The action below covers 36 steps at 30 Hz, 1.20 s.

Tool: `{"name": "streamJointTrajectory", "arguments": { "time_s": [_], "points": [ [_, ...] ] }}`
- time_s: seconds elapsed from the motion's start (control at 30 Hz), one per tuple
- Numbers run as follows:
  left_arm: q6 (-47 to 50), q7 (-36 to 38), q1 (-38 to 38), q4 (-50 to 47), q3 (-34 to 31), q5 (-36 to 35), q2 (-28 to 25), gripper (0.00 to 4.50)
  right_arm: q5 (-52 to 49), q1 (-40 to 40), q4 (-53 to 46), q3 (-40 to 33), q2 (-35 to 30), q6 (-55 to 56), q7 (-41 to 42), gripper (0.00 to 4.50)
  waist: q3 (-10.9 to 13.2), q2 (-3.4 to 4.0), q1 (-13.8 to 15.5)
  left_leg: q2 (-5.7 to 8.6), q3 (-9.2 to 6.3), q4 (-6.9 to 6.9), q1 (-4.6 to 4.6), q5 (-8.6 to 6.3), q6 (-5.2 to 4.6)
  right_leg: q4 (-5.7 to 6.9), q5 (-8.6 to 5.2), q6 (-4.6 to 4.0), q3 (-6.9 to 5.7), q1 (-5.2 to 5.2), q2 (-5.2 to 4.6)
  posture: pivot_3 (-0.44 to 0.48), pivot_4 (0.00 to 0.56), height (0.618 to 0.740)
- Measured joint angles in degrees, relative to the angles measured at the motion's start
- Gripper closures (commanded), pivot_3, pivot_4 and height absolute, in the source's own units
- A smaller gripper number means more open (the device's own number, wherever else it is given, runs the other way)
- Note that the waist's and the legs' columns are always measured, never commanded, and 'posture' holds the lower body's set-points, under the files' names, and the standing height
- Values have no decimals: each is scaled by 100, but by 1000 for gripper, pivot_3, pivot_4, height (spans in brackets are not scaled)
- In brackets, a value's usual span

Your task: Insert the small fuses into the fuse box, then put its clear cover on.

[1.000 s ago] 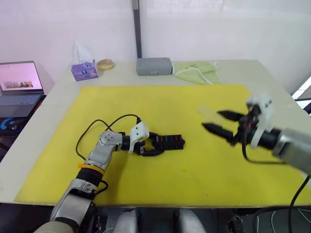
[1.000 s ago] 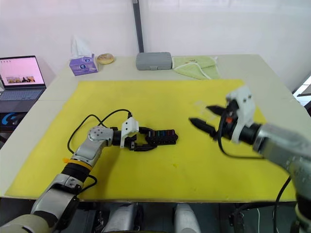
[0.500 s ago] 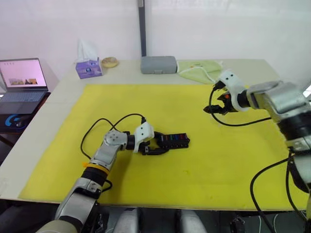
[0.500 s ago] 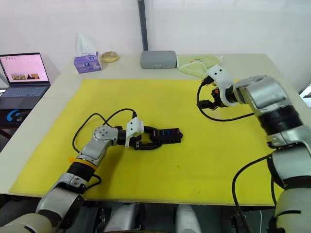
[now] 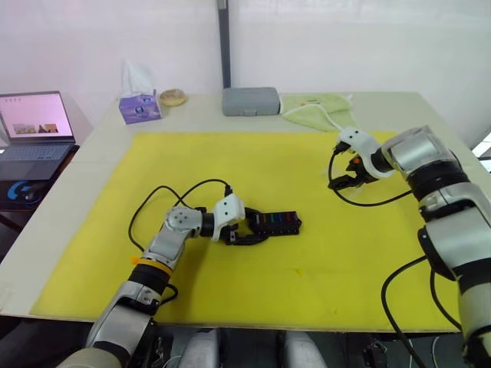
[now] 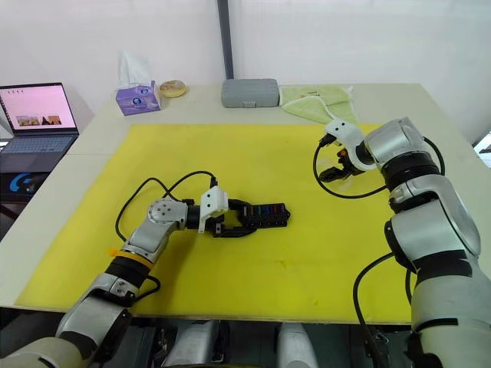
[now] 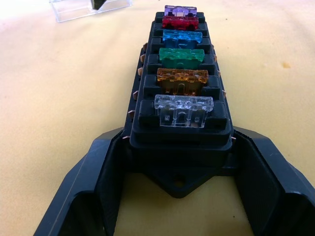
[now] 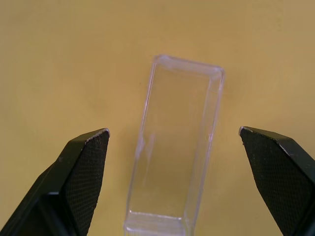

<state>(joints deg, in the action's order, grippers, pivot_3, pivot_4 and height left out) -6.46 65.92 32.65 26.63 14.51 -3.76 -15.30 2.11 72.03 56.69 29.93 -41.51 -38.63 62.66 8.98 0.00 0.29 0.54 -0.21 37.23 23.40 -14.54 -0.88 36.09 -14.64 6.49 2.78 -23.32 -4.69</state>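
I logged bright, even, diffuse light with only faint shadows. The white back wall (image 5: 345, 46) washed out. In the left wrist view, the yellow mat (image 7: 59, 98) blurred with distance.

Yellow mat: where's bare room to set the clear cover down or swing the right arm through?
Open stretch of the yellow mat between the black fuse box and the right gripper, and all along the near edge. Far side before the grey case is bare too. Crowded: around the left gripper clamping the box, and the clear plastic cover between the right gripper's open fingers.
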Motion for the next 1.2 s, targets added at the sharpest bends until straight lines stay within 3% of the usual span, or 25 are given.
{"name": "streamJointTrajectory", "arguments": {
  "time_s": [0.13, 0.23, 0.37, 0.63, 0.8, 0.9, 1.1, 1.2],
  "points": [
    [-2, -13, -3, 0, 0, -9, 21, 1920, 211, 1, 217, -143, 110, 77, 7, 0, 0, 0, -7, 0, 0, 0, 0, 0, 0, 0, 0, 0, -1, 0, 0, 0, 150, 740],
    [-1, -14, -3, 1, 0, -14, 23, 1920, 346, -2, 352, -219, 225, 220, -21, 924, 0, 0, -5, 1, 1, 0, 0, 0, 1, 1, 0, 1, -1, 0, 0, 0, 150, 740],
    [-4, -15, 2, 15, 0, -14, 18, 1920, 492, -13, 534, -342, 300, 405, -111, 2825, 0, 0, -2, 1, 0, 0, 0, 0, 1, 1, 0, 0, -1, 0, 0, 0, 150, 740],
    [-87, 104, 153, 227, 20, -22, -14, 1920, 697, -12, 602, -638, 375, 497, -210, 2867, 0, 1, -5, 2, 0, 0, -2, 3, 5, 2, 0, 1, -1, 2, 0, 0, 150, 740],
    [-296, 254, 383, 591, 38, -27, -11, 1920, 702, -11, -216, -887, 158, 260, -76, 2867, 3, 5, 0, 2, -1, 1, -1, 3, 5, 4, 1, 2, -2, 1, 0, 0, 150, 740],
    [-412, 351, 467, 774, 36, -53, 24, 1920, 578, -173, -1202, -1058, -135, -7, 271, 2867, 3, 5, 14, 2, -3, 2, -1, 3, 5, 3, 1, 2, -4, 2, 0, 0, 150, 740],
    [-188, 1062, 655, 959, 16, -293, -55, 1920, -177, -1530, -4668, -1157, -1104, -354, 1706, 2867, 6, 3, 1, 0, -10, -1, 9, 3, 5, 4, -5, 57, -15, -5, 3, 0, 150, 740],
    [-138, 1269, 751, 1103, -19, -324, -93, 1920, -495, -1689, -5713, -1103, -1129, -668, 1948, 2867, 7, 2, -96, -9, -22, -3, 7, 3, 5, 11, -6, 58, -19, -9, 11, 0, 150, 740]
  ]
}}
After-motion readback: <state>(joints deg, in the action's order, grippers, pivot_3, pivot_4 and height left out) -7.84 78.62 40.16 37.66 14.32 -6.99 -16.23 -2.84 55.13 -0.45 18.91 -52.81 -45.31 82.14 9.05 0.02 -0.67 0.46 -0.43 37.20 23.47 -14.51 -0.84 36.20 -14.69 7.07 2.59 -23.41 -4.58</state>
